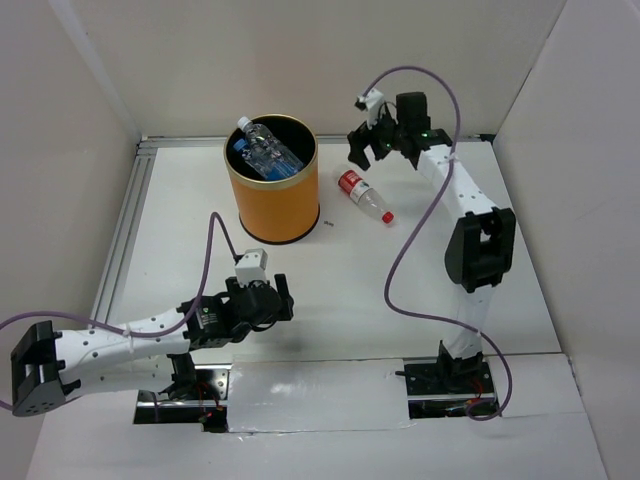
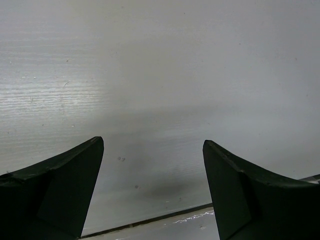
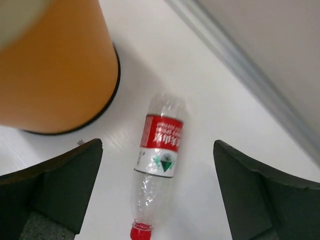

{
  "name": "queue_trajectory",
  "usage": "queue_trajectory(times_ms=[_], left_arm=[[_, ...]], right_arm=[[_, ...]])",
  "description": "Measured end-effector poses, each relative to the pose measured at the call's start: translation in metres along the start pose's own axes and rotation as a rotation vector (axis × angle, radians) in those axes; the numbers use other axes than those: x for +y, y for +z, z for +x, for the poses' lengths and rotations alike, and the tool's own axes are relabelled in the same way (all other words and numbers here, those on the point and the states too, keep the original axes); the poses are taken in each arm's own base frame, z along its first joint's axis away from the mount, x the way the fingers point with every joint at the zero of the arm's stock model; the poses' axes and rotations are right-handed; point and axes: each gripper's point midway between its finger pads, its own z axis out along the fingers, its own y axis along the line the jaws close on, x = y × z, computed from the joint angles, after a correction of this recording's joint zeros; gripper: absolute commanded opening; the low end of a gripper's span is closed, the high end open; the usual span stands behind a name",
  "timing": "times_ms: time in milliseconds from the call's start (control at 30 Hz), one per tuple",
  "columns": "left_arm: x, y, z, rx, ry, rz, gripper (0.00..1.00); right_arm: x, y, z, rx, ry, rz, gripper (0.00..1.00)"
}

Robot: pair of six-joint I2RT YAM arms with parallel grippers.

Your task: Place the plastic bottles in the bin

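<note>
The orange bin (image 1: 270, 205) stands at the back middle of the table, and two clear plastic bottles lie in it, one with its white cap leaning over the rim. A third bottle (image 1: 363, 195), clear with a red label and red cap, lies flat on the table just right of the bin. My right gripper (image 1: 369, 152) hovers open above this bottle (image 3: 157, 160) with nothing between its fingers; the bin wall (image 3: 55, 65) is at upper left in the right wrist view. My left gripper (image 1: 283, 298) is open and empty, low over bare table (image 2: 160, 75) near the front.
White walls enclose the table on the left, back and right. A metal rail (image 1: 130, 215) runs along the left and back edges. A small dark speck (image 1: 328, 223) lies beside the bin's base. A purple cable (image 1: 400, 260) loops off the right arm.
</note>
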Motion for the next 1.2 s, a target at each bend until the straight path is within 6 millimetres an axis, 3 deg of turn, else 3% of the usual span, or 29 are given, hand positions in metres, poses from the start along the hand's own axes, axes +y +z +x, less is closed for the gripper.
queue_trajectory(times_ms=[133,233,433,500,600,633,700,733,800,900,967,1067,1200], left_arm=[[0.000,0.000,0.002,0.010,0.003,0.001,0.93],[0.000,0.001,0.004,0.014,0.003,0.000,0.93],[-0.001,0.003,0.009,0.029,0.014,-0.005,0.93],[0.000,0.003,0.010,0.032,0.017,-0.008,0.93],[-0.001,0.003,0.011,0.037,0.016,-0.005,0.93],[-0.001,0.003,0.011,0.038,0.017,-0.007,0.93],[0.000,0.004,0.012,0.043,0.021,-0.010,0.93],[0.000,0.004,0.013,0.044,0.022,-0.010,0.93],[0.000,0.004,0.013,0.045,0.024,-0.011,0.93],[0.000,0.004,0.013,0.044,0.023,-0.011,0.93],[-0.001,0.004,0.012,0.043,0.022,-0.010,0.93],[-0.002,0.002,0.009,0.033,0.012,0.002,0.93],[-0.006,-0.002,0.001,0.008,-0.008,0.027,0.93]], right_arm=[[0.012,0.035,0.075,0.165,0.043,-0.056,1.00],[0.011,0.053,0.116,0.253,0.059,-0.050,1.00],[0.012,0.071,0.178,0.387,0.083,-0.030,0.96],[0.013,0.071,0.186,0.405,0.085,-0.031,0.93],[0.020,0.070,0.202,0.439,0.083,-0.050,0.74],[0.022,0.069,0.204,0.443,0.084,-0.060,0.55],[0.022,0.068,0.204,0.433,0.079,-0.076,0.33],[0.023,0.067,0.202,0.426,0.077,-0.089,0.16],[0.026,0.064,0.202,0.421,0.095,-0.117,0.15],[0.026,0.048,0.193,0.411,0.137,-0.142,0.15],[0.018,0.032,0.169,0.367,0.152,-0.133,0.15],[0.001,0.003,0.091,0.208,0.120,-0.084,0.15],[0.004,-0.039,-0.050,-0.085,-0.012,-0.037,0.15]])
